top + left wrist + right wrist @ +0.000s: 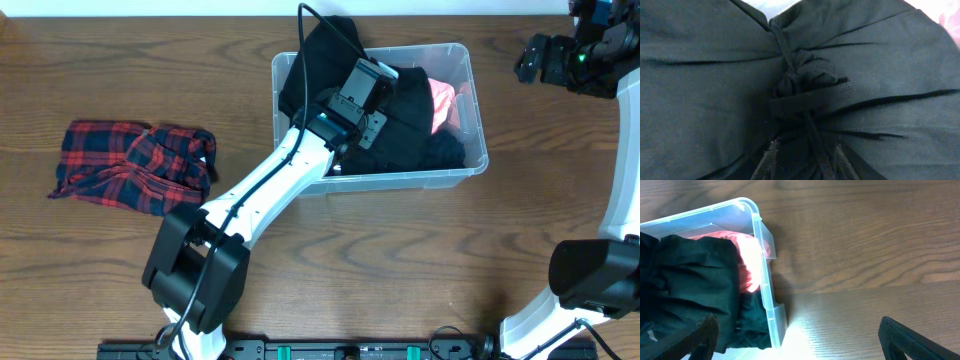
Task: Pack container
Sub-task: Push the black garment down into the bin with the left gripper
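The clear plastic container (478, 112) sits on the wooden table (100, 60) right of centre, towards the far edge; it is well filled with clothing, mostly a black garment (415, 135) that spills over the far left rim, with a coral-pink garment (442, 100) tucked against the right wall. The left gripper (372, 118) is down inside the container on top of the black garment; its white arm slants in over the near left wall. In the left wrist view the black garment (715, 75) fills the picture; its folds run in from every side to a knot of bunched cloth and a flat band just ahead of the left gripper (805, 160), whose dark fingers (769, 159) are hard to pick out from the fabric but are part open, not yet closed on that gather.

The right gripper (532, 62) hangs above bare table, well apart from the container's right end; in its own view its fingers (707, 330) are spread wide with nothing between them, and the container's corner (757, 225) lies below.

A red and navy plaid cloth (130, 165) lies crumpled on the table, left of the container.
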{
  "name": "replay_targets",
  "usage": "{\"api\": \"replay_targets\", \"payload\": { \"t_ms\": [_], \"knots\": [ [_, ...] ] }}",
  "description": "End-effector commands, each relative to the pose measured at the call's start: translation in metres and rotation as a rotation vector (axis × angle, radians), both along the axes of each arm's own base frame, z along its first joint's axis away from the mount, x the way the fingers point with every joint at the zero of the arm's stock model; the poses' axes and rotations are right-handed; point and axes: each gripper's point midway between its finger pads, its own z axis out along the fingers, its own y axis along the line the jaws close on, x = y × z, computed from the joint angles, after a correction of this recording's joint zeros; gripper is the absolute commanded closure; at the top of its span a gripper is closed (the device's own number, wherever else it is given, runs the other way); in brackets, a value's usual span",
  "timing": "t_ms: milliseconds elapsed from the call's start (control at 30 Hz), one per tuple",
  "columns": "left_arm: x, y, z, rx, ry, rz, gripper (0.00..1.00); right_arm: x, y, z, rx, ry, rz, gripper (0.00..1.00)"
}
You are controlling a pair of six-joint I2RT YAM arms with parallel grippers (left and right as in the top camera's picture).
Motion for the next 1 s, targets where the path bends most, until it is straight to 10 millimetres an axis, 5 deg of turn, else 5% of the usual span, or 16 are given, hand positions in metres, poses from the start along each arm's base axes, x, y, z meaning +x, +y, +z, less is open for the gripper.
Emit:
{"api": "replay_targets", "payload": {
  "t_ms": [0, 300, 433, 567, 700, 967],
  "knots": [
    [0.001, -0.005, -0.007, 0.001, 0.010, -0.011, 0.61, 0.000, 0.000, 0.000, -0.011, 0.000, 0.016, 0.01],
    [0.002, -0.005, -0.042, 0.043, 0.065, -0.011, 0.58, 0.000, 0.000, 0.000, -0.011, 0.000, 0.016, 0.01],
    [0.002, -0.004, -0.045, 0.051, 0.067, -0.007, 0.94, 0.000, 0.000, 0.000, -0.011, 0.000, 0.016, 0.01],
    [0.008, 0.003, -0.041, 0.082, 0.037, 0.028, 0.94, 0.000, 0.000, 0.000, -0.011, 0.000, 0.016, 0.01],
    [0.009, 0.006, -0.028, 0.075, 0.012, 0.044, 0.94, 0.000, 0.000, 0.000, -0.011, 0.000, 0.016, 0.01],
    [0.017, 0.007, 0.031, -0.019, -0.090, 0.112, 0.94, 0.000, 0.000, 0.000, -0.011, 0.000, 0.016, 0.01]
  ]
}}
